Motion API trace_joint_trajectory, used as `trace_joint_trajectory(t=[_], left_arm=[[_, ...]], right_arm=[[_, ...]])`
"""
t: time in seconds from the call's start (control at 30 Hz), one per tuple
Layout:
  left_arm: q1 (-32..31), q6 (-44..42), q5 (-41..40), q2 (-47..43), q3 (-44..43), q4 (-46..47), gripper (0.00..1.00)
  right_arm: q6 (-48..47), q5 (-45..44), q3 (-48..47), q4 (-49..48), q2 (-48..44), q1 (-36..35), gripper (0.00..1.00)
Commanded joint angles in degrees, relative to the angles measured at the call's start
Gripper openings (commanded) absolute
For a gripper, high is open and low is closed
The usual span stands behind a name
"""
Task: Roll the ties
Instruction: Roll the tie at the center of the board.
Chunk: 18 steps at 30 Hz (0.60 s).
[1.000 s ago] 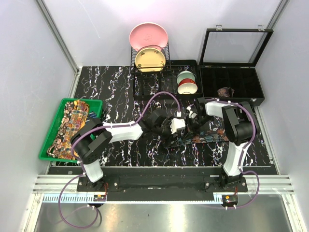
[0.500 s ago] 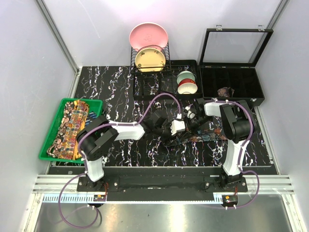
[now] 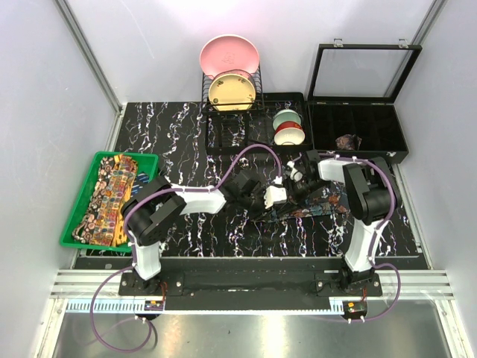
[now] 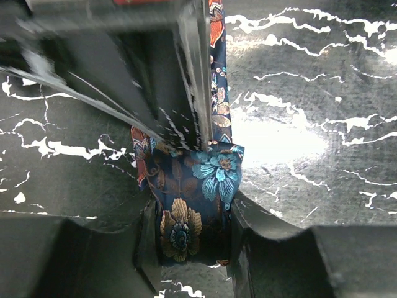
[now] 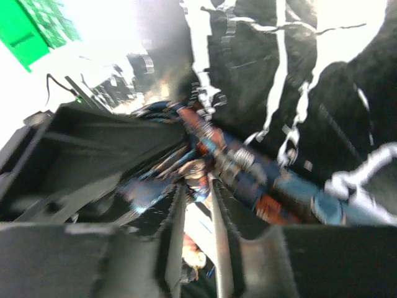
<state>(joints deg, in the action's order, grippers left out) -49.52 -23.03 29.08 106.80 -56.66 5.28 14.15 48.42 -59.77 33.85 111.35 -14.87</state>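
A dark blue tie (image 3: 317,206) with reddish and blue flower motifs lies on the black marbled table at centre right. Both grippers meet at its left end. My left gripper (image 3: 262,200) has the folded tie end (image 4: 186,214) filling the gap between its jaws. My right gripper (image 3: 293,186) is shut on a fold of the same tie (image 5: 273,183); that view is blurred. Its thin fingers (image 4: 193,81) show in the left wrist view, pressed on the tie. Yellow-orange paisley ties (image 3: 108,195) lie in a green tray. A brownish rolled tie (image 3: 347,141) sits in the black box.
The green tray (image 3: 74,216) stands at the table's left edge. A dish rack (image 3: 231,112) with a pink and a yellow plate and stacked bowls (image 3: 288,127) are at the back. The open compartment box (image 3: 358,134) is at the back right.
Both grippers have stayed together at the tie's left end. The left arm has shifted a little to the right, and the tie's right part has drawn slightly inwards.
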Motion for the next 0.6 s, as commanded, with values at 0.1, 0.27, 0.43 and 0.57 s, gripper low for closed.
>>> trace_joint_trajectory(t=[0.1,0.27,0.43,0.57], left_arm=[[-0.23,-3.07,-2.19,1.13,-0.55,-5.19,0.13],[-0.23,-3.43,-2.01,1.65,-1.52,-6.6,0.13],[-0.23,-3.17,-1.13,1.83,-1.78,-6.69,0.13],[-0.14,-2.81,-1.31,1.83,-1.87,-6.77,0.13]], right_arm=[[0.43,5.44,0.09,-2.98,-9.3,1.6,0.47],[4.56,7.38,2.98,-8.69,-8.78,0.11,0.48],[4.4,6.86,4.75,-11.52,-7.64,-1.12,0.48],[3.34,7.12,5.89,-12.14,-7.46,-1.3,0.46]])
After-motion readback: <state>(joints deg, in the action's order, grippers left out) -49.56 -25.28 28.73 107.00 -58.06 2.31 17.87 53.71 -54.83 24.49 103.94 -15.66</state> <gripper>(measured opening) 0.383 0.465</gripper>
